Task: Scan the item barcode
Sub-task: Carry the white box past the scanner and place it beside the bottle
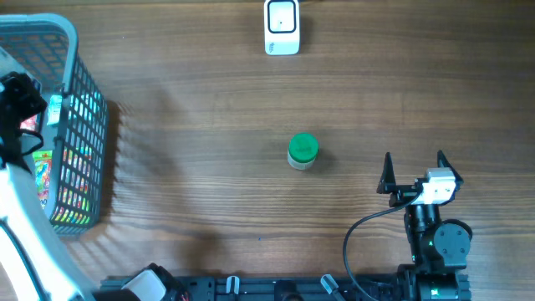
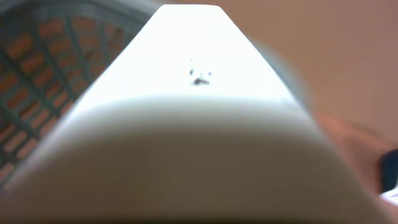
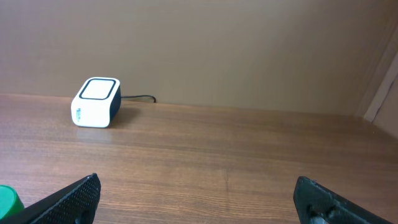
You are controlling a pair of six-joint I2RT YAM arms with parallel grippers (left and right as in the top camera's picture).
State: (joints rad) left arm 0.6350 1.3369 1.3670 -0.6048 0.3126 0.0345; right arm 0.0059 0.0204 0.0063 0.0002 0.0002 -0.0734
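In the overhead view the left gripper (image 1: 18,96) was only a dark mass at the left edge of the frame, over the grey mesh basket (image 1: 85,159). The frame cut off part of it, and its fingers could not be picked out. Its own wrist camera was almost wholly blocked by a blurred white object (image 2: 199,143) pressed close to the lens, with a small dark speck near its top and a patch of basket mesh at the upper left. Whether those jaws were apart, together or clamped on that white thing I could not tell. Colourful packets (image 1: 42,180) lay inside the basket, their print too small to read.

The right gripper (image 1: 414,159) sat at the lower right of the overhead view with its jaws spread wide and nothing between them.

The white scanner (image 1: 282,27) stood at the top centre of the wooden table (image 1: 192,125), its cable running out of frame. A green-lidded jar (image 1: 302,151) stood upright near mid-table, well apart from both grippers. No barcode could be seen on it.
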